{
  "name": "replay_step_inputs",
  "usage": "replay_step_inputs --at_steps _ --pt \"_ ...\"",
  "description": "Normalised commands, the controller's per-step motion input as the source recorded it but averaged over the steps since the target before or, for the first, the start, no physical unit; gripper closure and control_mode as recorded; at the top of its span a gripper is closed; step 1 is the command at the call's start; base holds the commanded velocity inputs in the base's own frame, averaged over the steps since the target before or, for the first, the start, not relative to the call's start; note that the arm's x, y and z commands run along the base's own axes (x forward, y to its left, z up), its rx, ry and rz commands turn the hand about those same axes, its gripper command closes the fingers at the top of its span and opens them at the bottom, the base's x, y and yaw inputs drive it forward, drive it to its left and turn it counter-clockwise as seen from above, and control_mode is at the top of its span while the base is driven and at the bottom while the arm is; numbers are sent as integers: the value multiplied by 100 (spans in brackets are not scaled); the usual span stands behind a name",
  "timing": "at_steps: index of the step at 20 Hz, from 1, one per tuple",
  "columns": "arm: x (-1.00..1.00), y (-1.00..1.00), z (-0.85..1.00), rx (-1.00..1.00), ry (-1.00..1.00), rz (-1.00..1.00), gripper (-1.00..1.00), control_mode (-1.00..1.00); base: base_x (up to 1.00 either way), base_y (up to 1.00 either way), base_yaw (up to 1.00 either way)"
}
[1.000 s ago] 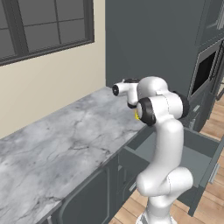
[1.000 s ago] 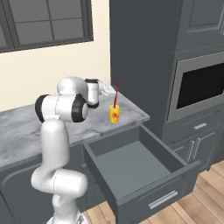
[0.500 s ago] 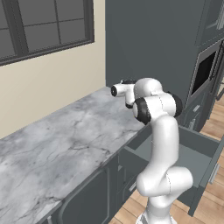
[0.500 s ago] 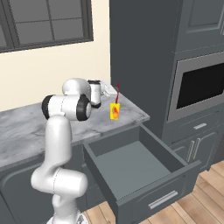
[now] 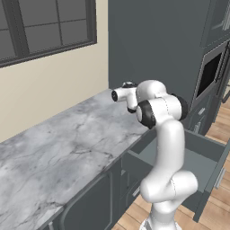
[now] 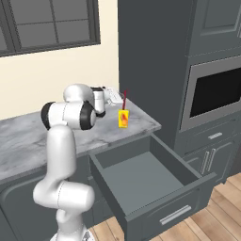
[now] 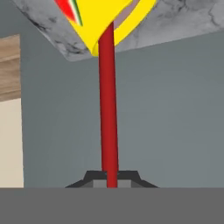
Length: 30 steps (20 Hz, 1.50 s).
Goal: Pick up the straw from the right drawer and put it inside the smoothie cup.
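While claw (image 7: 112,181) grips | straw (image 6: 124,100) near-upright | lower end in smoothie cup (image 6: 123,118)

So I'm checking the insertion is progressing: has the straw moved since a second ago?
Cannot tell. In the right base view the straw stands in the smoothie cup on the counter, as before; any shift is too small to judge.

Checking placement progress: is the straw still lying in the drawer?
No. The straw stands in the smoothie cup on the counter; the right drawer shows a bare bottom.

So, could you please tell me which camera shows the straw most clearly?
The hand view: the straw runs large from the jaws into the smoothie cup. The right base view shows it as a thin red line; the left base view adds nothing.
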Motion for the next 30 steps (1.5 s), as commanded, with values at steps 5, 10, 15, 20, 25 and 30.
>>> replay_step_inputs --at_steps 5,10,15,20,25,30 --pt "-77 -2 5 0 -13 1 100 -100 0 0 0" --pt "-54 -4 18 0 -2 0 100 -100 0 0 0" --pt "-11 -2 22 0 0 0 100 -100 0 0 0" --pt "1 0 5 0 1 0 100 -100 0 0 0" --pt "0 0 0 0 0 0 -100 -100 0 0 0" --pt "0 0 0 0 0 0 -100 -100 0 0 0"
